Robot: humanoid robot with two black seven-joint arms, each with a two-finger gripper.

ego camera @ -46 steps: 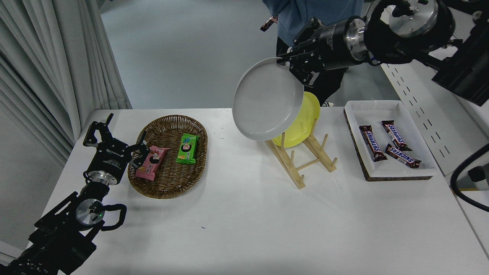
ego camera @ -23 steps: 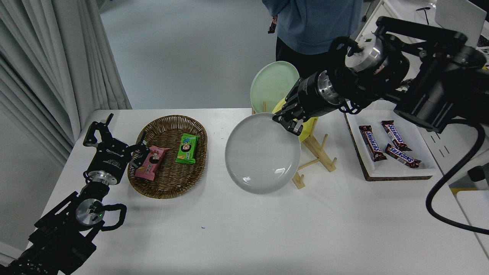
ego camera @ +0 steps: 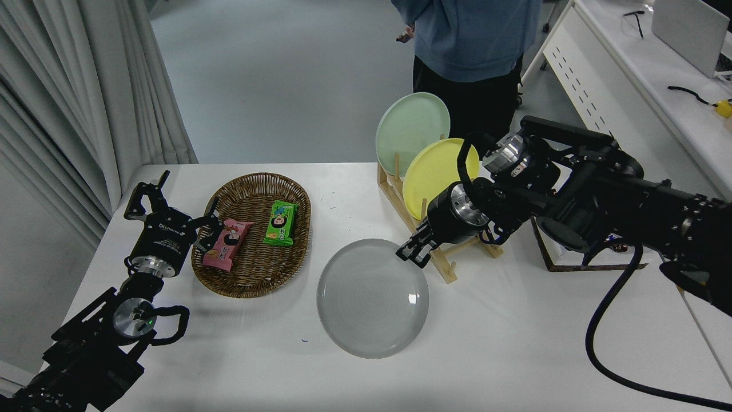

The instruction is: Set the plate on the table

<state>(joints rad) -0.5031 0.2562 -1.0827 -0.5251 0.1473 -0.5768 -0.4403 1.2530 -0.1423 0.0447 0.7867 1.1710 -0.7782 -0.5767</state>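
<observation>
The light grey-white plate (ego camera: 372, 297) lies nearly flat, low over or on the white table (ego camera: 514, 349) at its middle; I cannot tell whether it touches. My right gripper (ego camera: 413, 252) is shut on the plate's far right rim, its arm coming in from the right. My left gripper (ego camera: 171, 207) is open and empty, parked at the lower left beside the basket.
A wooden rack (ego camera: 443, 264) just behind the plate holds a yellow plate (ego camera: 437, 174) and a mint-green plate (ego camera: 412, 126). A wicker basket (ego camera: 251, 273) with two snack packs stands at the left. A person (ego camera: 469, 34) stands at the far side.
My right gripper has brought the grey plate down and toward the near side, from a tilt in front of the rack to nearly flat at the table. The left arm has not moved.
</observation>
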